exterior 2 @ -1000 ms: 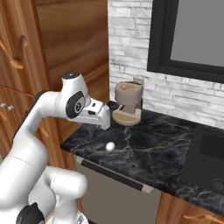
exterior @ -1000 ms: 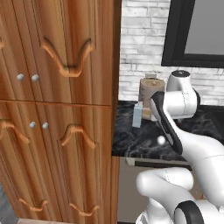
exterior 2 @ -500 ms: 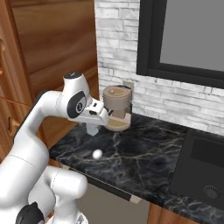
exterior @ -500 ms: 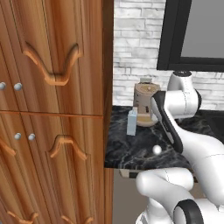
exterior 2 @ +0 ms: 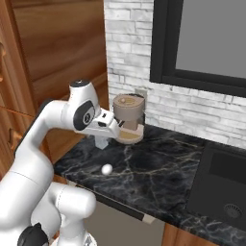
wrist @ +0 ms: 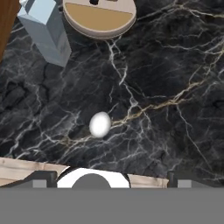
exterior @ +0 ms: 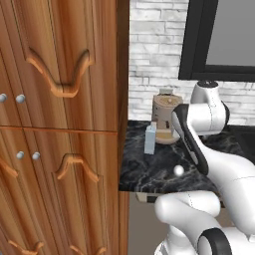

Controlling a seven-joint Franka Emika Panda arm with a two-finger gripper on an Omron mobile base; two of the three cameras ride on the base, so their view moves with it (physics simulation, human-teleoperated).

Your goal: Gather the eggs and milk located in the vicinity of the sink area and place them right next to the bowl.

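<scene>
Two jaws: the gripper [exterior 2: 114,130] stands spread wide and empty, above the counter [wrist: 175,65].
Egg: the egg [wrist: 100,124] lies loose on the dark stone, at 12 o'clock from the fingertips in the hand view, near the front edge.
Milk: the milk [wrist: 46,30] stands upright at 11 o'clock, just beside the tan appliance [wrist: 99,16].
Risk, egg: round and free, it would likely roll toward the edge if one finger nudges it first.
Risk, milk: a low sweep could tip the carton.
</scene>
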